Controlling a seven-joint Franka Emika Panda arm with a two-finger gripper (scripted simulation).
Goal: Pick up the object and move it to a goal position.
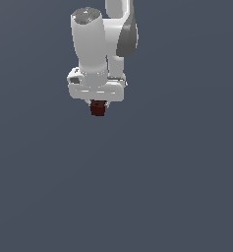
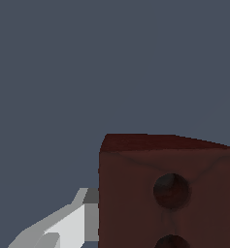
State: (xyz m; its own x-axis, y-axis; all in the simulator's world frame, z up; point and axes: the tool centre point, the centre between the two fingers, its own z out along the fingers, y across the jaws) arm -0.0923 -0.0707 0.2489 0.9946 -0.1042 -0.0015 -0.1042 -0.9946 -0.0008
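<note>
The object, a small dark red-brown block point(image 1: 98, 108), hangs just under the white gripper point(image 1: 97, 105) in the upper part of the exterior view, much narrower than the gripper's body. The fingertips show on both sides of the block there. In the wrist view the block point(image 2: 170, 193) fills the near field, with dark round dots on its facing side, and one white finger point(image 2: 70, 223) presses against its side. The gripper is shut on the block and holds it in the air.
The white arm point(image 1: 96, 44) rises from the gripper to the top edge of the exterior view. Plain dark grey-blue background point(image 1: 162, 187) lies all around, with no other object in sight.
</note>
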